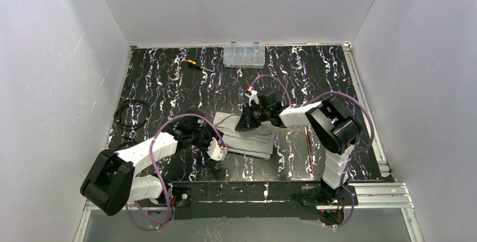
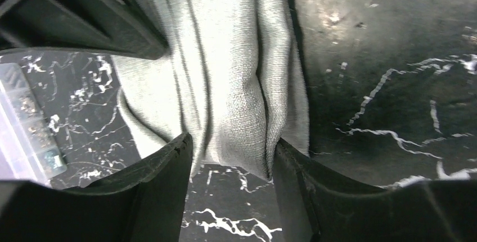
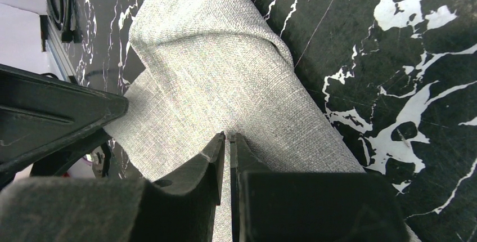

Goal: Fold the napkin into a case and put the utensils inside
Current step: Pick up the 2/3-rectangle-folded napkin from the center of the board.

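The light-grey napkin (image 1: 250, 136) lies folded into a layered bundle in the middle of the table, between the two arms. My right gripper (image 1: 246, 121) sits at its far edge, and the right wrist view shows the gripper (image 3: 229, 136) shut on a ridge of the napkin (image 3: 225, 67). My left gripper (image 1: 212, 140) is at the bundle's near-left end. Seen from the left wrist, that gripper (image 2: 232, 143) has its jaws apart, with the creased end of the napkin (image 2: 236, 73) between the fingertips. One thin copper utensil (image 1: 308, 146) lies right of the napkin.
A clear plastic compartment box (image 1: 243, 55) stands at the back wall, with a screwdriver (image 1: 194, 63) to its left. A black cable coil (image 1: 132, 112) lies at the left wall. White walls enclose three sides of the table.
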Available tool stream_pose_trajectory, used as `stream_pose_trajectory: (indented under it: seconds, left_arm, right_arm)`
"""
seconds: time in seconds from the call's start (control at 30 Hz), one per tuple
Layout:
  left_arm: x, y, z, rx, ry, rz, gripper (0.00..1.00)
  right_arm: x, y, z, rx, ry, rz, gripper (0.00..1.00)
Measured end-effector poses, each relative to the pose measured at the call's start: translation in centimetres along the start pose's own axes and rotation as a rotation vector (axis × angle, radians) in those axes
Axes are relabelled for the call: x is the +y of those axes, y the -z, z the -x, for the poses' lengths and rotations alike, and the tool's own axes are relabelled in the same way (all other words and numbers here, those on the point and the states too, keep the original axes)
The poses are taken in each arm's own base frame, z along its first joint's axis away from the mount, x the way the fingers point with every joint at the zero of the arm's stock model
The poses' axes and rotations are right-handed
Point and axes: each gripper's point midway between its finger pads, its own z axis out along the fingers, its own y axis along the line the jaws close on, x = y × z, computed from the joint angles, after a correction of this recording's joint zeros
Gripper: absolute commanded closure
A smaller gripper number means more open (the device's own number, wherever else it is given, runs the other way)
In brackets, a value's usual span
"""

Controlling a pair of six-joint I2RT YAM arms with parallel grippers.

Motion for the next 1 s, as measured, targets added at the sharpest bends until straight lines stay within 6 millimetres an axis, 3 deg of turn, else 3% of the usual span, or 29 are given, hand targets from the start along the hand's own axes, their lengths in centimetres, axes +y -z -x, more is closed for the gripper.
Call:
stream_pose_trajectory:
  seconds: [0.2, 0.4, 0.8, 1.0]
  left_arm:
    - [-2.6, 0.5, -0.6, 0.029, -0.030, -0.115, 0.34]
    - [-3.3, 1.3, -1.4, 0.045, -0.086, -0.189, 0.28]
    - [-0.3, -0.2, -1.6, 0.021, -0.374, -0.025, 0.30]
    - [0.2, -0.6, -1.3, 0.008, -0.443, 0.025, 0.30]
  right_arm:
    - [0.0, 0.0, 0.0, 0.000, -0.002, 0.000, 0.82]
    - [0.0, 0.0, -0.1, 0.000, -0.009, 0.000, 0.82]
    - [0.0, 0.0, -0.1, -0.008, -0.016, 0.005, 0.82]
    - [0.1, -0.1, -0.1, -0.012, -0.026, 0.008, 0.82]
